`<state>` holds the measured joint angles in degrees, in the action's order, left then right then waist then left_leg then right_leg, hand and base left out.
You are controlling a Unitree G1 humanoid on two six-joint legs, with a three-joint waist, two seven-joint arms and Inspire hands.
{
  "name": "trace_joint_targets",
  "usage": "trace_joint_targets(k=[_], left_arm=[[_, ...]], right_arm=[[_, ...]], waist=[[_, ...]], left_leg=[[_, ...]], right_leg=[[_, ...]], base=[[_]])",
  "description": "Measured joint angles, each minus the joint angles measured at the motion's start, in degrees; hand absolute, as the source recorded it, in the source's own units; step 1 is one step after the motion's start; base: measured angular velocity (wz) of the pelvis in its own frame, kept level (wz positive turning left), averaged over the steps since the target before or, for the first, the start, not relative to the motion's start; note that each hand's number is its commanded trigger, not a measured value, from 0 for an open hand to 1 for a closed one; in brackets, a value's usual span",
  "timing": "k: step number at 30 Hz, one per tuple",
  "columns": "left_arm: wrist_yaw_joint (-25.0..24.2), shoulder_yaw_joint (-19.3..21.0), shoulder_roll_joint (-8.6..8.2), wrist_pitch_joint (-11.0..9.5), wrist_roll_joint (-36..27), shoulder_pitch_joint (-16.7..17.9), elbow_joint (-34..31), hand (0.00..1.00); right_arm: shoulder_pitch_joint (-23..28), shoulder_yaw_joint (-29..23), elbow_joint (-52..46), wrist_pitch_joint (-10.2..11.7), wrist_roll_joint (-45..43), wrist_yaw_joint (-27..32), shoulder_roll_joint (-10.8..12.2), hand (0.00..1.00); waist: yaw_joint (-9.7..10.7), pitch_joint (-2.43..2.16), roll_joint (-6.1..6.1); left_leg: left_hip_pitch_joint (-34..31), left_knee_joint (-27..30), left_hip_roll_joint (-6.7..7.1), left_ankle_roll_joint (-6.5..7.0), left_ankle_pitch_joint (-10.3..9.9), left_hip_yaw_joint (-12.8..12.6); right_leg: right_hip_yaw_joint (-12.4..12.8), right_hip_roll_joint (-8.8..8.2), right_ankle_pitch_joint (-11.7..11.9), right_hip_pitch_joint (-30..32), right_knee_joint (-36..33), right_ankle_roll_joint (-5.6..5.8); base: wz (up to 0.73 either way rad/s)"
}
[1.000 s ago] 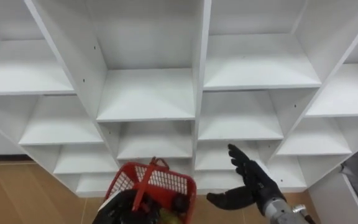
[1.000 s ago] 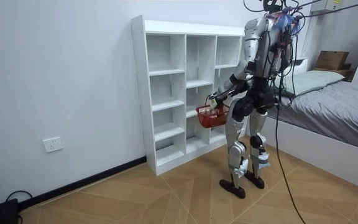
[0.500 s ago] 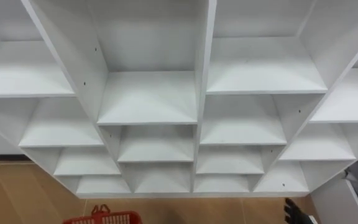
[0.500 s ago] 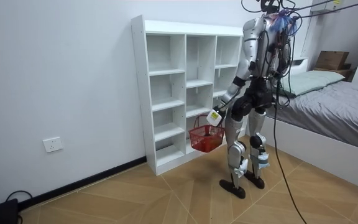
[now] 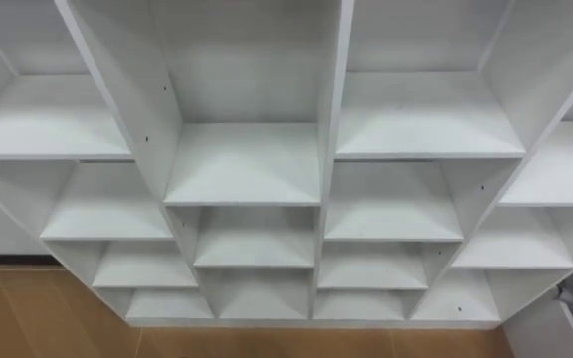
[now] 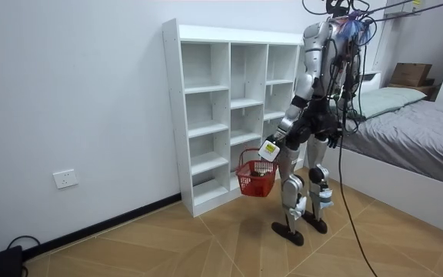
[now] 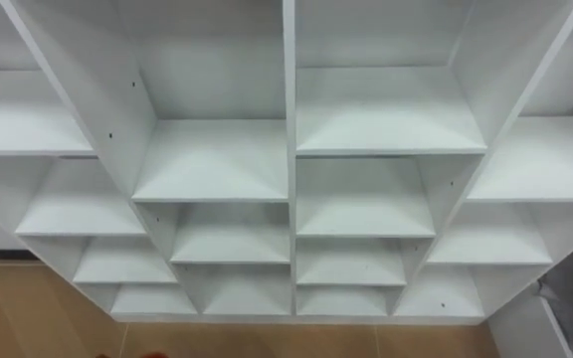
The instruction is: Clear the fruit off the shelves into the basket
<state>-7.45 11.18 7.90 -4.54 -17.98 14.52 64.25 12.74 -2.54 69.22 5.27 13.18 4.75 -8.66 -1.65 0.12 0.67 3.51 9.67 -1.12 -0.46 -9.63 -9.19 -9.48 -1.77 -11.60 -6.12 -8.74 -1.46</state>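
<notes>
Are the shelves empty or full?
Empty. Every compartment of the white closet in sight is bare, with no fruit on any shelf.

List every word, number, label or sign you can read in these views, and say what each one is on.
No text can be read here.
On the white shelf unit: no labels or numbers on its boards.
On the left hand, which carries the red basket: a white tag on its back, with a mark too small to read.
On the cardboard box: any print is too small to read.
On the wall socket: no legible marking.
</notes>
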Motion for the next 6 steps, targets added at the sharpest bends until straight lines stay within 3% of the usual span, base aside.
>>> trace_joint_targets(k=[6], left_arm=[[0.1,1.55,-0.24,1.94,0.11,0.0,2.06,1.0]], right_arm=[[-0.38,-2.82,2.68,-1.9,-0.44,-1.72,0.0,0.0]], waist=[[-0.09,0.06,-0.3]], left_leg=[[0.29,0.01,0.18,0.09,-0.08,0.13]], right_leg=[[-0.12,-0.18,-0.22,-0.41,-0.01,0.22]], base=[[0.01]])
